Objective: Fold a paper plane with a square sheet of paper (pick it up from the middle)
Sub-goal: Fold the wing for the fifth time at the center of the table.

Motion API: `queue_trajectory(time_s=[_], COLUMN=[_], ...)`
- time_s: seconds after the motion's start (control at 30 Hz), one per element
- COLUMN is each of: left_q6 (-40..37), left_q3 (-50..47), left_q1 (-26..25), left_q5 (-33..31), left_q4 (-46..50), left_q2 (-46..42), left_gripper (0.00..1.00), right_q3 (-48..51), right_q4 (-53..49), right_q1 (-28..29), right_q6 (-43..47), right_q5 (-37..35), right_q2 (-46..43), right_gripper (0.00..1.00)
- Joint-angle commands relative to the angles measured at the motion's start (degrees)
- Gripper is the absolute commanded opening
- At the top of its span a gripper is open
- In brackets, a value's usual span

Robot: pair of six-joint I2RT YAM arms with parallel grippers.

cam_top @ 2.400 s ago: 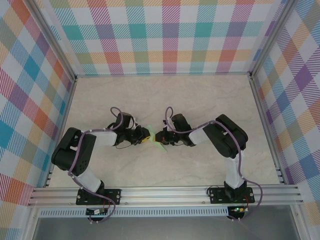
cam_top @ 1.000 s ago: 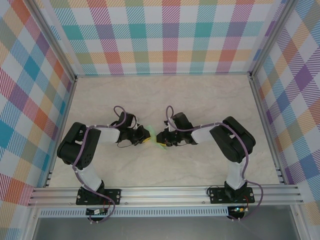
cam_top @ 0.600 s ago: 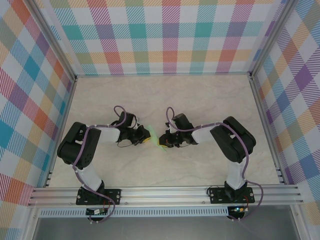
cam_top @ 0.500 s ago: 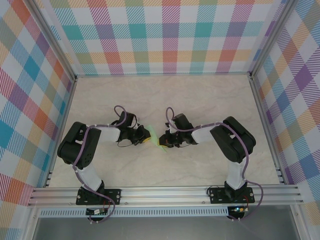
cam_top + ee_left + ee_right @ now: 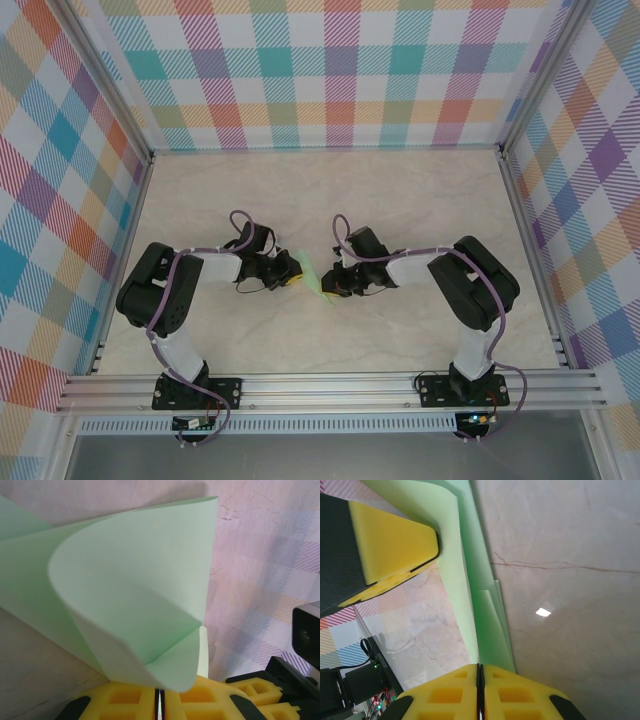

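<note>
Left claw is nearly shut on the bottom edge of the paper, and the sheet balloons up in front of it in a loose curl. From above, the paper sits around the middle of the surface, bridging the two claws. Its long axis runs from left-back to right-front, and both arms are about equally near. Right claw is closed, and its wrist cam looks like it has a creased edge pinched, with the strip running off toward the left claw's pad. I reckon the next crease hinges on that line. The left wrist cam shows the curl; overhead it's just a sliver.
</note>
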State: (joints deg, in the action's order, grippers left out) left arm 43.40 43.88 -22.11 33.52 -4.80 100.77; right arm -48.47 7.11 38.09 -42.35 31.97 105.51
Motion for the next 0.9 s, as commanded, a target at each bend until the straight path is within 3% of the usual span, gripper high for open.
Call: queue_trajectory(time_s=[0.0, 0.23, 0.37, 0.5, 0.87], left_q6=[-1.0, -1.0, -1.0, -1.1, -1.1], left_q3=[0.2, 0.6, 0.9, 0.9, 1.1], left_q1=[-0.6, -0.6, -0.6, -0.6, -0.6], left_q5=[-4.2, -4.2, -4.0, -3.9, -4.0], left_q4=[3.2, 3.7, 3.8, 4.0, 4.6], left_q2=[2.1, 2.6, 2.7, 2.8, 3.2], left_gripper=[0.12, 0.11, 0.11, 0.11, 0.11], right_q3=[1.1, -0.7, -0.7, -2.3, -11.3], right_q4=[-6.2, -9.1, -9.7, -13.7, -19.7], right_q1=[-0.3, -0.3, -0.2, 1.7, 6.8], right_q6=[1.6, 2.5, 3.1, 4.7, 6.2], right_q5=[-0.7, -2.4, -3.9, -10.0, -10.1], right_q2=[0.4, -1.7, -6.5, -9.8, -2.2], right_gripper=[0.09, 0.09, 0.17, 0.22, 0.17])
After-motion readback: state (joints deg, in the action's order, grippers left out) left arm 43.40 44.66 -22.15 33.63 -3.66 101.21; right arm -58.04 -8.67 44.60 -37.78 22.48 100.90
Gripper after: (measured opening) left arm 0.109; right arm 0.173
